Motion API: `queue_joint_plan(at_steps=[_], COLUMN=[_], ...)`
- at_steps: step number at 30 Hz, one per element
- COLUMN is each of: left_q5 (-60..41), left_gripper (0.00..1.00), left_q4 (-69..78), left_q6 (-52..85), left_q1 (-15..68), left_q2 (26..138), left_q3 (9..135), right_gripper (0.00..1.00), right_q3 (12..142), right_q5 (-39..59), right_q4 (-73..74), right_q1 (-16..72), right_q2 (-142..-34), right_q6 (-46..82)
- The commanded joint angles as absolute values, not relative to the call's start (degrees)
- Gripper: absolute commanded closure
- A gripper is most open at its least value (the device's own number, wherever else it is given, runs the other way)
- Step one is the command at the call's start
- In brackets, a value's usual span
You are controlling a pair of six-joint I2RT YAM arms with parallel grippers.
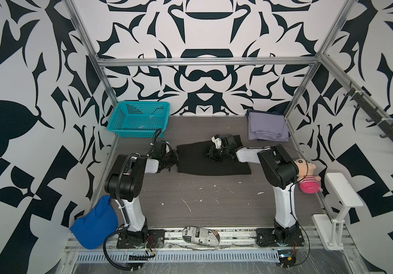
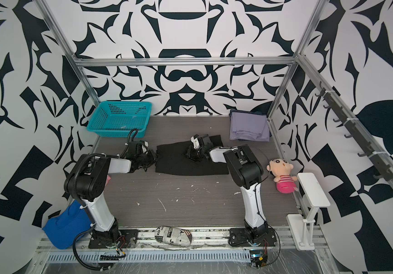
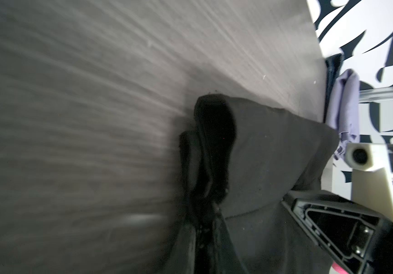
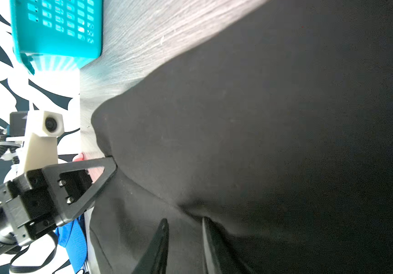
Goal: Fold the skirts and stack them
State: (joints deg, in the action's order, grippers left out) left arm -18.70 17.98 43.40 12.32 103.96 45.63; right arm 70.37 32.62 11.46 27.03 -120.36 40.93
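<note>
Black skirt (image 1: 212, 161) lies flat mid-table (image 1: 214, 201), nearer the far edge. The lavender skirt (image 1: 267, 128) is folded in the far right corner on top of the denim skirt (image 3: 332, 71), of which only a dark sliver shows. The left pincer (image 1: 173, 163) is at the black skirt's left edge, jaws together on a bunched bit of hem, which looks clamped in the left wrist view. The right pincer (image 1: 211, 155) is down on the skirt's middle, towards its far side. Its fingers (image 4: 161, 239) stand a little apart with a pucker of cloth between them, and I cannot tell if that is a grip or just a press. Risks:
- The left bite is thin and right at the edge, so the hem could slip out on lift.
- It may hold only the top layer, so the skirt would open instead of folding.
- If the right pincer drags rather than pins, the cloth could skew and the fold come out crooked.
- The arms are close together, so a fold across the skirt could make them collide.
</note>
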Motion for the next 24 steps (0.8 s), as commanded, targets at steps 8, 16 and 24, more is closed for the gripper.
queue_joint_plan(at_steps=[8, 16, 24], left_q5=[-6.2, -1.9, 4.6], left_gripper=[1.00, 1.00, 1.00], left_q4=[-9.4, -15.2, -23.0], left_q6=[33.7, 32.1, 30.7], left_q1=[10.1, 10.3, 16.1], left_q2=[92.9, 89.9, 87.7], left_q3=[47.9, 52.1, 60.5], right_gripper=[0.68, 0.69, 0.72], right_q3=[73.9, 73.5, 71.7], right_q5=[24.8, 24.9, 26.1], right_q4=[-8.0, -7.1, -3.5], right_q1=[24.2, 23.9, 23.9], right_q2=[-112.2, -118.1, -120.1], right_q6=[28.7, 28.6, 30.5])
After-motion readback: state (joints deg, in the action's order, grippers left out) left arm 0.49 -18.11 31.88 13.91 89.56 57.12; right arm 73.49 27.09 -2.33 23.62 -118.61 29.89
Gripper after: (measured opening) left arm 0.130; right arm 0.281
